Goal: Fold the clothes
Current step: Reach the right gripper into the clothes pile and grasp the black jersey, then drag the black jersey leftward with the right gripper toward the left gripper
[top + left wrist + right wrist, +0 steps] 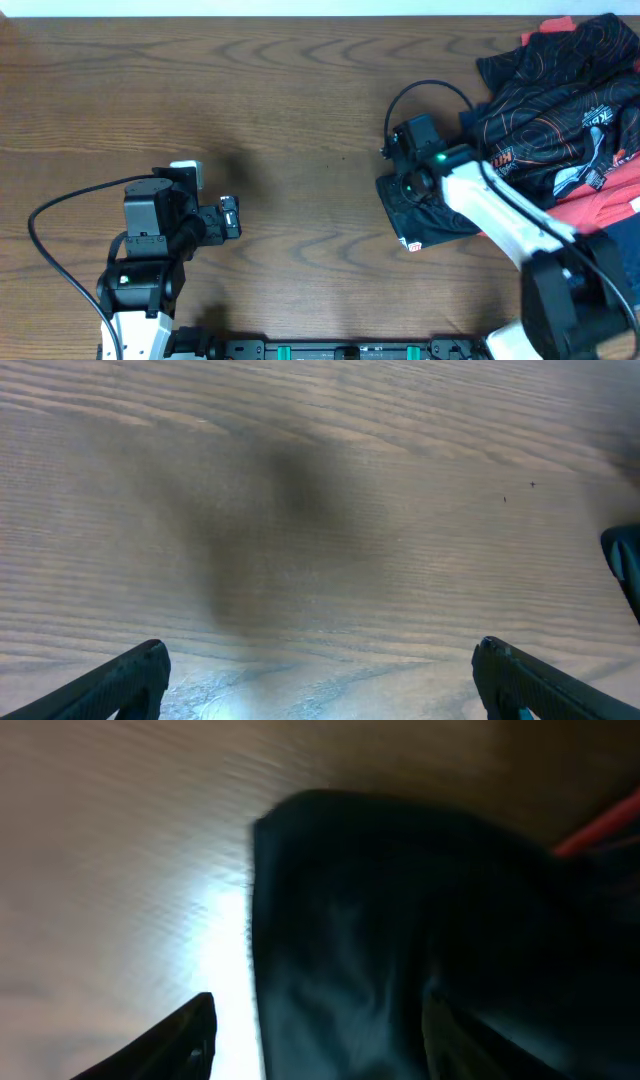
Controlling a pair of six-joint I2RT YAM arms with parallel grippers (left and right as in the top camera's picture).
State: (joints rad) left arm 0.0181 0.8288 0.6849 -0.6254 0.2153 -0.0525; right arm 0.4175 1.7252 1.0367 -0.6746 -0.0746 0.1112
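A pile of clothes lies at the table's right edge. On top is a black jersey (560, 95) with thin orange contour lines and white lettering. A red tee (600, 205) lies under it. A small folded navy garment (445, 222) lies left of the pile. My right gripper (408, 195) is open, low over the navy garment. In the right wrist view its fingers (330, 1040) straddle the navy garment's (400, 920) left edge. My left gripper (232, 215) is open and empty above bare wood at the lower left, its fingers (320, 680) wide apart.
The brown wooden table (300, 90) stretches between the two arms. A black cable (430, 90) loops above the right wrist. A dark blue edge (625, 560) shows at the far right of the left wrist view.
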